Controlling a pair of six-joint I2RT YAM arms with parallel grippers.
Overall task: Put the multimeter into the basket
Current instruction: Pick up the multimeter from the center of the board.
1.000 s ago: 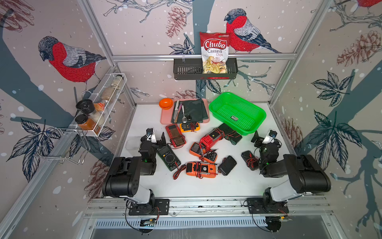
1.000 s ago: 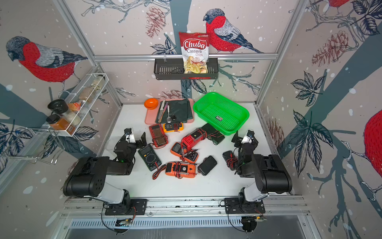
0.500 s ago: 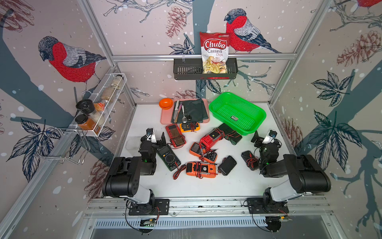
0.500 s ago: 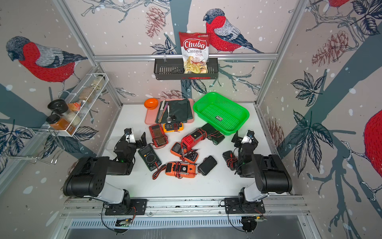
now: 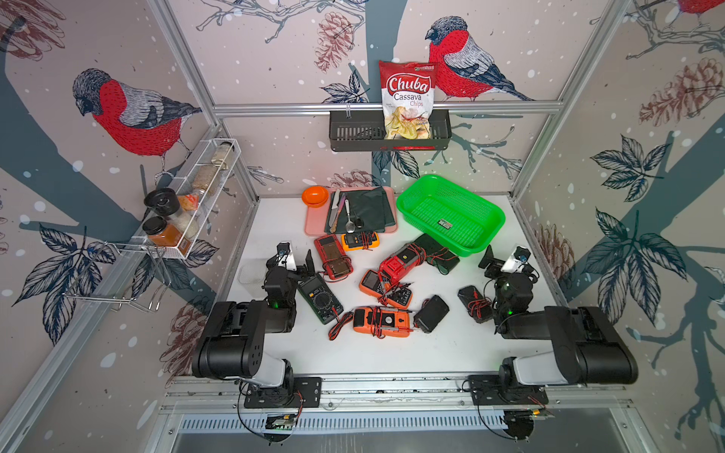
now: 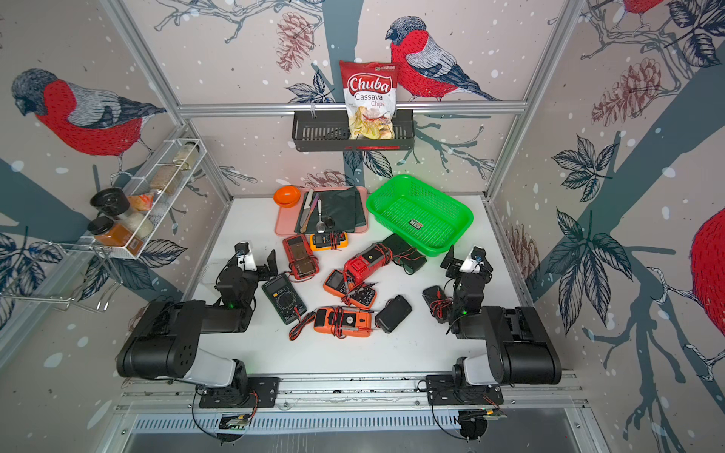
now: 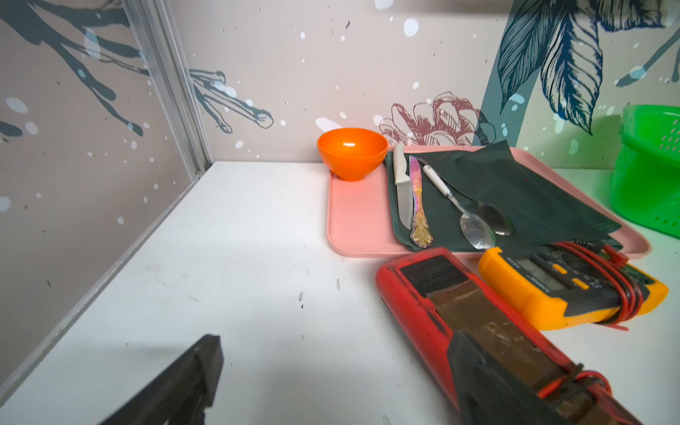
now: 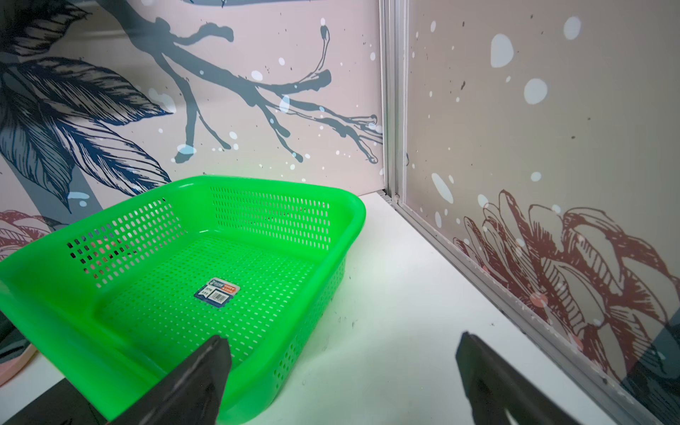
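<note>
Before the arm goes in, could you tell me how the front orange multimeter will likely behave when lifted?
The orange multimeter looks like a rigid block, so it probably lifts without flexing. Its leads are wound around it but a loop trails loose, so that may dangle or snag.

White table point(image 5: 392, 353), multimeters point(image 5: 380, 322), basket point(image 5: 467, 204), tray point(image 5: 314, 220)

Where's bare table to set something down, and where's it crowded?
Bare: front strip between the frontmost orange multimeter and the rail; left rear corner beside the pink tray; strip between the basket and right wall. Crowded: the centre, meters with tangled leads.
</note>
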